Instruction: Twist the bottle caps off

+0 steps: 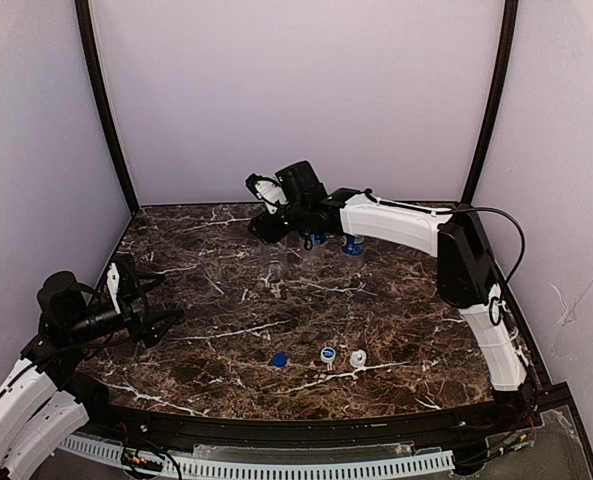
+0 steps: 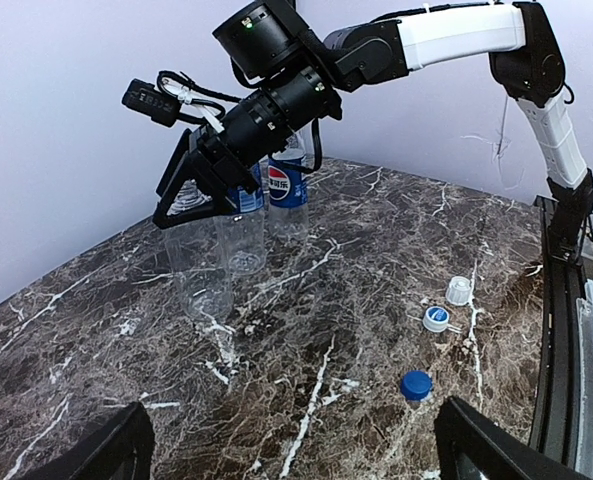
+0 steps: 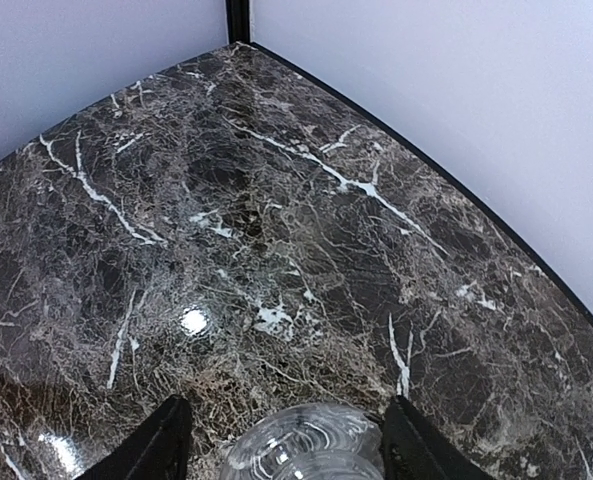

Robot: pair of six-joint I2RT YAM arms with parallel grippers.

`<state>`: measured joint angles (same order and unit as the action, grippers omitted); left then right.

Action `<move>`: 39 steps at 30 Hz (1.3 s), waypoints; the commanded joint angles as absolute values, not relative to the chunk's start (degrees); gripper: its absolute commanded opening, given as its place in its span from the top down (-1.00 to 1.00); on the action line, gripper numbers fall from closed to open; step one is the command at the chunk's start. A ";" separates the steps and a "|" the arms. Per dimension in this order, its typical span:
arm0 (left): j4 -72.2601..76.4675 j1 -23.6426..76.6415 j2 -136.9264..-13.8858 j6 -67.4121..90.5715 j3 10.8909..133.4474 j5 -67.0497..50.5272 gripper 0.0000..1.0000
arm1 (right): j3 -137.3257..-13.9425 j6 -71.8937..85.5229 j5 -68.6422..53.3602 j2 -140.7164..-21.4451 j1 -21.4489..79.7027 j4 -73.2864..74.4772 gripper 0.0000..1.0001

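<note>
Three bottle caps lie loose near the table's front: a blue one point(image 1: 278, 359) point(image 2: 416, 384), a blue-and-white one point(image 1: 328, 354) point(image 2: 436, 319) and a white one point(image 1: 357, 357) point(image 2: 459, 290). Three bottles stand upright at the back. A plain clear one point(image 2: 198, 270) point(image 3: 306, 450) is nearest the left; two blue-labelled ones point(image 2: 244, 230) point(image 2: 288, 190) point(image 1: 353, 244) stand to its right. My right gripper point(image 1: 268, 228) point(image 2: 191, 195) point(image 3: 286, 405) hangs over the plain bottle's open top, fingers apart on either side of it. My left gripper point(image 1: 161, 312) point(image 2: 296, 460) is open and holds nothing, low at the left.
The dark marble table point(image 1: 396, 300) is enclosed by pale walls with black corner posts point(image 1: 488, 110). The right arm point(image 1: 396, 222) stretches across the back right. A black rail point(image 2: 561, 330) runs along the table's right edge.
</note>
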<state>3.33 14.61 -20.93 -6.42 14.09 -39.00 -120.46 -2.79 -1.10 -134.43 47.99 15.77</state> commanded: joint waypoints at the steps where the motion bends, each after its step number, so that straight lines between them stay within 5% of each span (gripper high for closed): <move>1: 3.87 14.12 -21.04 -6.78 13.54 -40.63 -0.98 | -123.51 -2.96 -1.86 -133.68 48.14 16.74 -0.38; 11: 3.65 14.02 -21.20 -7.01 13.54 -41.13 -0.97 | -129.07 -6.23 -4.24 -129.63 48.19 17.96 -0.96; 21: 3.38 13.39 -21.12 -7.25 13.57 -40.32 -0.97 | -123.68 -2.98 3.38 -110.69 41.25 22.07 -0.97; 25: 3.34 12.97 -21.09 -7.36 13.57 -39.37 -0.97 | -109.52 3.14 10.93 -98.48 32.95 23.91 -0.97; 39: 2.52 9.34 -22.64 -9.62 13.49 -32.99 -0.97 | -45.48 11.15 9.08 -53.70 1.42 22.16 -0.97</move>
<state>3.27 10.37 -21.80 -7.84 14.09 -34.02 -55.40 10.22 9.06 -61.98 3.46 23.94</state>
